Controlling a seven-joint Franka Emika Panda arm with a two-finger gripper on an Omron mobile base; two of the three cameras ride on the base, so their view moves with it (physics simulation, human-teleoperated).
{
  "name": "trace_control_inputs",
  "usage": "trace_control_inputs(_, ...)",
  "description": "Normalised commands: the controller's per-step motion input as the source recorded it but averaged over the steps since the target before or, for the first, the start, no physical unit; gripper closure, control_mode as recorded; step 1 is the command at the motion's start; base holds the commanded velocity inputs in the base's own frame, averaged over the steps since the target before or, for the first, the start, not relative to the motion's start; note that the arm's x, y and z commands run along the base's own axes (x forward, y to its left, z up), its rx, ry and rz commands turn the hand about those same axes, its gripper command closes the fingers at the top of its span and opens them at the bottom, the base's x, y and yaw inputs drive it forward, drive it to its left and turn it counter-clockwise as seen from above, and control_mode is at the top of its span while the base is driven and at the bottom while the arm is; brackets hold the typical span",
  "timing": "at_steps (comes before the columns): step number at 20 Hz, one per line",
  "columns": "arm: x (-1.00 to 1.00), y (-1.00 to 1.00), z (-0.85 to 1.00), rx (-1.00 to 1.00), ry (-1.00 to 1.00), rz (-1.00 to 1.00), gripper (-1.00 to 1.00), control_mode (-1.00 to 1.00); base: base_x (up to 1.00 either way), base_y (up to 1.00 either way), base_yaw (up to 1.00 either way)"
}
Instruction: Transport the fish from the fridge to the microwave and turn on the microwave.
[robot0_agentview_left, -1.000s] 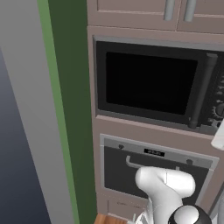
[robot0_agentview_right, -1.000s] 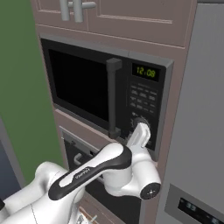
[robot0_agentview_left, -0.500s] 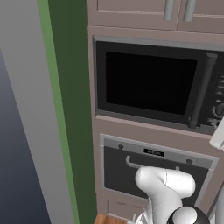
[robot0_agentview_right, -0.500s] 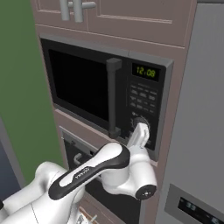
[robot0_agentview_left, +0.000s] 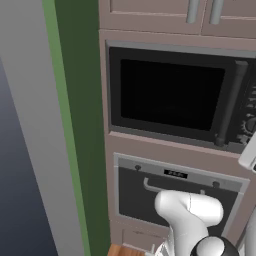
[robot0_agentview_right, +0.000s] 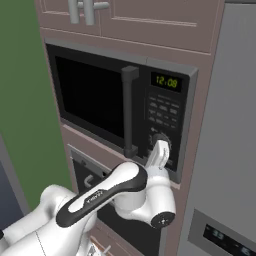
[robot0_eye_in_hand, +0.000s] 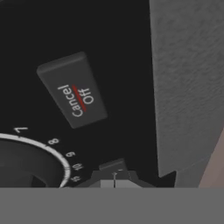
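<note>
At the lower right of the microwave (robot0_agentview_right: 120, 102) keypad panel, the gripper (robot0_agentview_right: 161, 149) presses its tips close to the black face beside the round dial (robot0_eye_in_hand: 26, 162), its fingers closed together with nothing between them. In the hand view a grey "Cancel Off" button (robot0_eye_in_hand: 73, 89) sits just ahead. The microwave door is shut, green clock digits (robot0_agentview_right: 166, 81) lit. The fridge (robot0_agentview_right: 225, 150) stands just right of it; the fish is hidden.
</note>
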Motion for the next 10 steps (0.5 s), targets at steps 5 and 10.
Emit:
trace_control_inputs(5,0.84,0.0,-0.41,0.0,0.01,0.0,1.0,-1.0,0.0,0.0,0.0)
trace_control_inputs(10,1.0,0.03,-0.58,-0.02,0.0,-0.04,1.0,-1.0,0.0,0.0,0.0)
